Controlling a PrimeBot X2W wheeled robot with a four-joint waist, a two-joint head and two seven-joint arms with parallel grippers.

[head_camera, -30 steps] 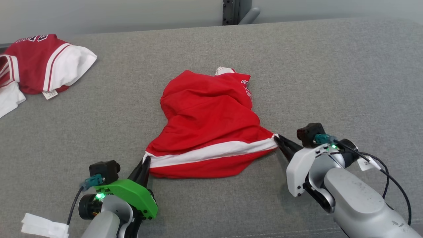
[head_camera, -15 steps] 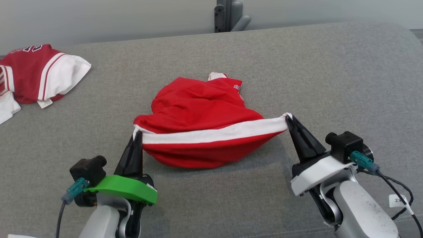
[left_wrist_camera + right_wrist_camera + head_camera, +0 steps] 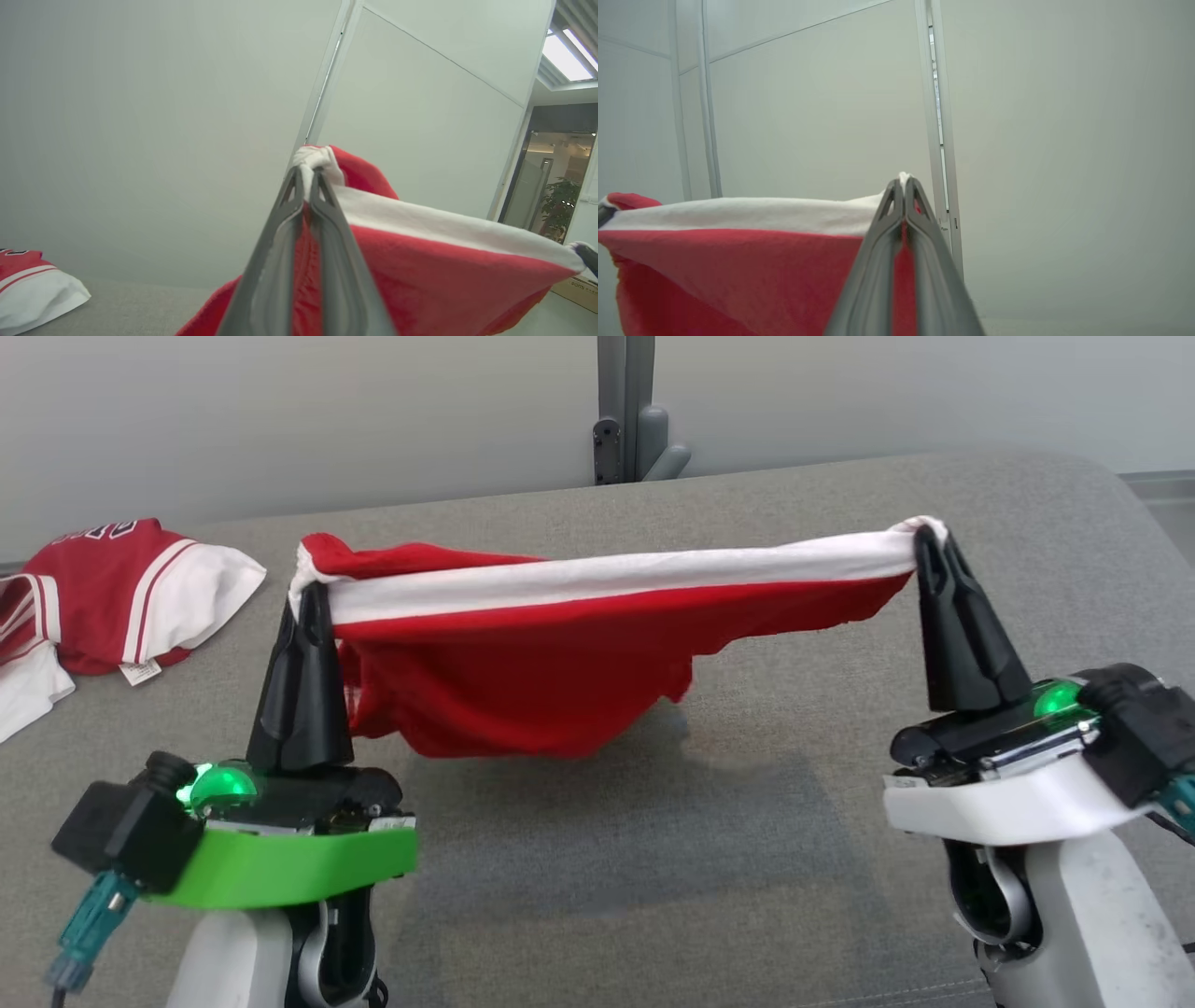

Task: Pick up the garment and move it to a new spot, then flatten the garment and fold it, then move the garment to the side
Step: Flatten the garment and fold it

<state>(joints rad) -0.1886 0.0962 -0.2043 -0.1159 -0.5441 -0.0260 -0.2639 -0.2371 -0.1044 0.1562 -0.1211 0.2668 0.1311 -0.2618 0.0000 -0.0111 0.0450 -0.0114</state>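
Note:
The garment (image 3: 523, 663) is red with a white band and hangs stretched in the air above the grey surface (image 3: 747, 821). My left gripper (image 3: 313, 590) is shut on its left corner, fingers pointing up. My right gripper (image 3: 929, 537) is shut on its right corner, a little higher. In the left wrist view the left gripper (image 3: 306, 175) pinches bunched white cloth of the garment (image 3: 444, 275). Seen from the right wrist, the right gripper (image 3: 903, 183) clamps the white band of the garment (image 3: 738, 270), which sags off to the left.
A second red and white garment (image 3: 121, 588) lies crumpled at the far left of the grey surface; it is also in the left wrist view (image 3: 32, 284). A grey post with a bracket (image 3: 625, 429) stands against the pale wall behind.
Both grippers have risen and spread apart, lifting the garment off the surface and pulling its white band taut. The head camera has tilted up.

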